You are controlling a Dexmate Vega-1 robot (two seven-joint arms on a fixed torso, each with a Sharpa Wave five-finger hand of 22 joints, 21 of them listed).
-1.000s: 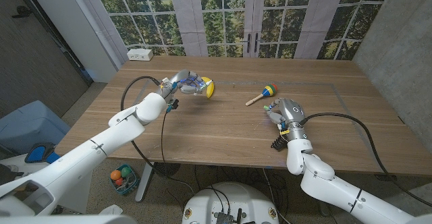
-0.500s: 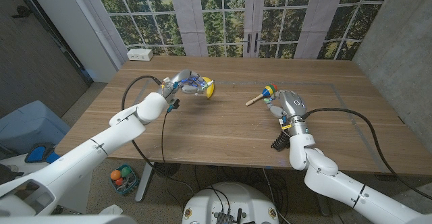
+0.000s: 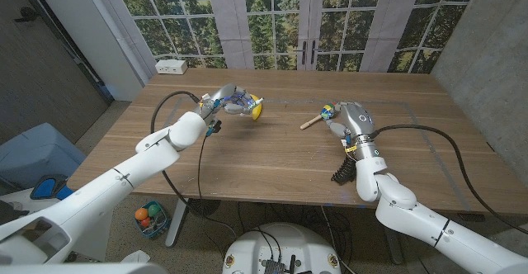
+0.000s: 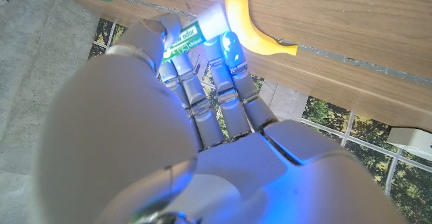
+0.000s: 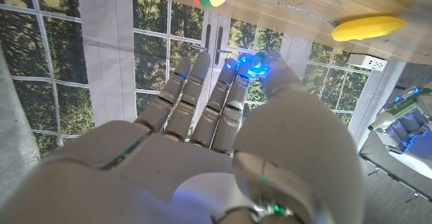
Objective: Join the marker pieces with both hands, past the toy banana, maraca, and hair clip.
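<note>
Holding the marker body (image 4: 183, 35), green-labelled, in the curled left hand (image 3: 229, 101), raised just beside the toy banana (image 3: 256, 108) on the bench (image 3: 272, 154). Pinching a small green piece, probably the marker cap (image 5: 257, 62), in the right hand (image 3: 350, 119), well right of the banana, beside the maraca (image 3: 318, 115). Carrying both pieces toward each other, by the look of it; next, aligning cap with tip and pressing together.

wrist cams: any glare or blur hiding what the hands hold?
Left wrist view: blue glow on the fingers, hand blurred up close, marker label partly legible. Right wrist view: blue glare at the fingertips masks any held piece; the toy banana looks soft.
</note>
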